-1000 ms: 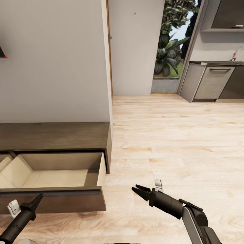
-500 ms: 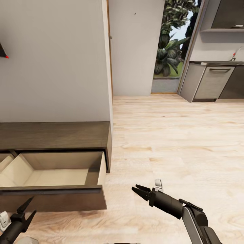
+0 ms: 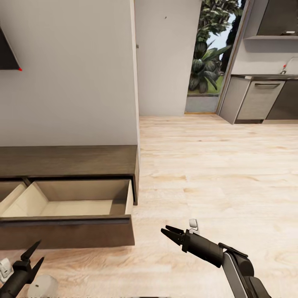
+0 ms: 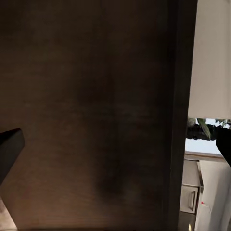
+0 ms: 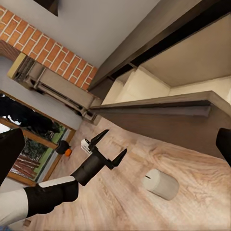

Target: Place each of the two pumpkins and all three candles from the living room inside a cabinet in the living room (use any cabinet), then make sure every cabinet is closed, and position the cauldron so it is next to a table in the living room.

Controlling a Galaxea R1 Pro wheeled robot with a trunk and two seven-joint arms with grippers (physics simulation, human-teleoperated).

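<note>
The dark brown cabinet (image 3: 68, 161) stands against the wall with two drawers (image 3: 78, 207) pulled out, the right one's pale inside bare. My left gripper (image 3: 40, 250) is open, just in front of the drawer front (image 4: 96, 120) and low above the floor. A cream candle (image 3: 42, 285) stands upright on the floor beside that gripper, also seen from the right wrist as the candle (image 5: 161, 184) near the left gripper (image 5: 116, 140). Far off on the floor sits a small orange pumpkin (image 5: 69, 152) next to a dark round shape. My right gripper (image 3: 164, 229) is open and holds nothing.
Pale wood floor (image 3: 215, 174) stretches to the right. A wall corner (image 3: 135, 82) ends above the cabinet's right end. Grey kitchen units (image 3: 260, 99) stand at the back right beside a glass door (image 3: 207, 58). A brick wall (image 5: 43, 43) and a window (image 5: 29, 130) lie beyond the cabinet's left end.
My left gripper has drawn back from the drawer front toward me. The camera has shifted, so the cabinet sits further right in the picture and the candle has come into view.
</note>
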